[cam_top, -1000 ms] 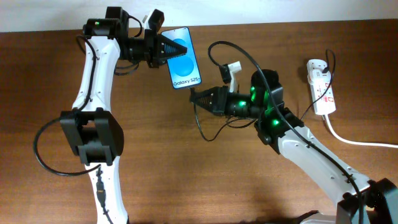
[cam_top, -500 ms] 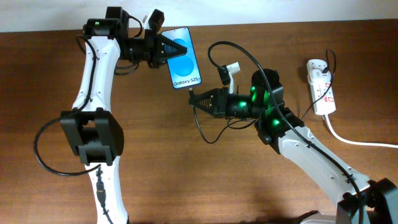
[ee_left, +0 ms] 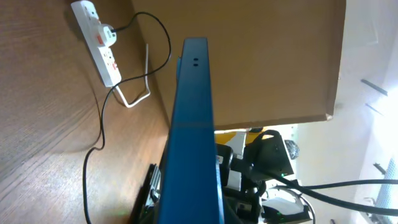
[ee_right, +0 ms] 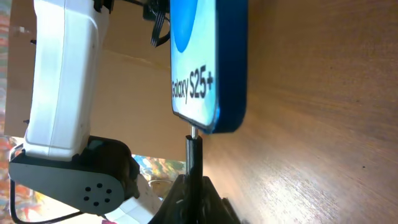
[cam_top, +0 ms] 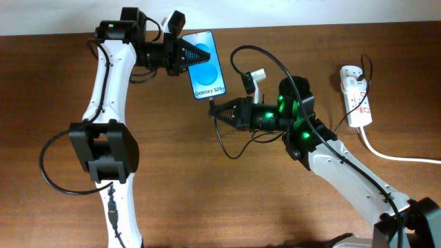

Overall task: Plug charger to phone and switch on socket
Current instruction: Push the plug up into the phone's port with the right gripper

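The wooden tabletop [cam_top: 172, 207] is seen from above, with both arms reached in toward its far edge. The socket [cam_top: 357, 96] is laid near the far right corner, lengthwise toward the far edge. A white adapter block is seated at its far end, and a thick white cord [cam_top: 393, 155] is led from its near end off the right edge.

The phone [cam_top: 207, 69] is found close to the far edge, left of the middle, with its blue screen turned upward and its length slanted. It is clamped along its far left side by the left gripper [cam_top: 180, 54]. In the left wrist view it is seen edge-on between the fingers. It is lifted clear of the wood.

The charger [ee_right: 194, 155] is pinched at its black plug by the right gripper [cam_top: 215, 109], just beside the phone's near short edge. In the right wrist view the plug is aimed straight at that edge, and its small metal tip is shown touching it. How far the tip is seated cannot be told. The thin black cable is looped on the wood nearer the front edge.
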Action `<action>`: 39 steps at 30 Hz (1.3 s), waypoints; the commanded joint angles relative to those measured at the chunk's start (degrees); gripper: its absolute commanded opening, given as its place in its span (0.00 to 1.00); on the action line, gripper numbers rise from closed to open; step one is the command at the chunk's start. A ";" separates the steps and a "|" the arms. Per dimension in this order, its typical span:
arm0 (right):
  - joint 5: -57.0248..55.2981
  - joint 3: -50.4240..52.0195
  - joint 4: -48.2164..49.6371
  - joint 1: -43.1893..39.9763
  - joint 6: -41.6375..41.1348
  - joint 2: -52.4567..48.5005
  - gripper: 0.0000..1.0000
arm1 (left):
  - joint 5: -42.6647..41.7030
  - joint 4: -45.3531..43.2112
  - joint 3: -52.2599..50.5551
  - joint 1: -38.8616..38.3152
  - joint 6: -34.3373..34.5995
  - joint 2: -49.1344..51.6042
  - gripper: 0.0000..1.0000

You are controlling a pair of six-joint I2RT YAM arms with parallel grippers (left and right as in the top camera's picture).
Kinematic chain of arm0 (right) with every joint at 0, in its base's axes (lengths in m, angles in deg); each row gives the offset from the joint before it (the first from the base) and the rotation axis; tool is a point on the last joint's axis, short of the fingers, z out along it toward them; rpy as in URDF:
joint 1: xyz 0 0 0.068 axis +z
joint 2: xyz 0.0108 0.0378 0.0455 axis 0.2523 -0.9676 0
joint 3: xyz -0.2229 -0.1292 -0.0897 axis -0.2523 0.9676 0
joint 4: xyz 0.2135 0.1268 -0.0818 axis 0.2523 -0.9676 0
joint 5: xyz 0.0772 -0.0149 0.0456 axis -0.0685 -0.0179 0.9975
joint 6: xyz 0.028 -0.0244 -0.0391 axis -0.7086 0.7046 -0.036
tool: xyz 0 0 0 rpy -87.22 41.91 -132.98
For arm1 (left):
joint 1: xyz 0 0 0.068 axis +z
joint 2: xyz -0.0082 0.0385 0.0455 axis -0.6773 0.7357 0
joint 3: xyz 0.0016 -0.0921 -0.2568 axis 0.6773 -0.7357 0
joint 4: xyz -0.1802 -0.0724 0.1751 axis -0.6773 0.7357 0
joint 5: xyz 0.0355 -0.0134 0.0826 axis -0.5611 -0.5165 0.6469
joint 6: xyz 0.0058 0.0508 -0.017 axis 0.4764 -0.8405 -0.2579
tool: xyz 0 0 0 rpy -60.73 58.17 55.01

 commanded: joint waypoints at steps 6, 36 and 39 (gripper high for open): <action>-0.37 -0.39 0.96 -0.22 -0.04 -0.20 0.04 | -3.02 0.11 0.59 -1.11 -0.96 -0.72 0.00; -2.51 -0.42 10.99 -3.63 -3.08 -5.01 0.04 | -1.66 1.62 0.59 -3.21 -1.62 -0.72 0.00; -0.46 -0.39 10.99 -4.81 -3.02 -5.01 0.04 | -1.64 1.33 0.59 -3.21 -1.62 -0.72 0.00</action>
